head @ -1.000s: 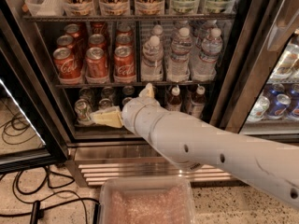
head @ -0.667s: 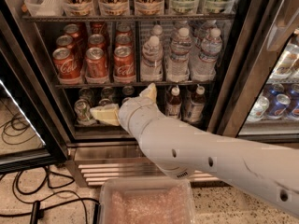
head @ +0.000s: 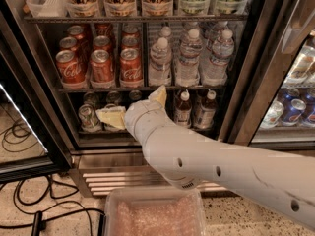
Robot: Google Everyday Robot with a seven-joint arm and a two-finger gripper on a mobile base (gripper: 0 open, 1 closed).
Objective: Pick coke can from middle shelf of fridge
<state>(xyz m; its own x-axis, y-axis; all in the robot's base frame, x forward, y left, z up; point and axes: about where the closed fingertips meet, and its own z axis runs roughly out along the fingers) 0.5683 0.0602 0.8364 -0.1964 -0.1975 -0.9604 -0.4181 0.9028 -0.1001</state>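
Coke can (head: 131, 67) upright, front row of middle shelf (head: 88, 89) in fridge (head: 248, 82). Gripper (head: 129, 103) just below shelf rail, fingers spread wide, empty. Approach step, I reckon; next: lift, straddle can.

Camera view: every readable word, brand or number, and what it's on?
"Coca-Cola": white script on the front red aluminium coke cans, middle wire shelf.
Clear plastic water bottles, blue cans in the neighbouring cooler, clear top-shelf tubs: labels too blurred to read.
Pale two-finger gripper, open, just below that shelf: no text.
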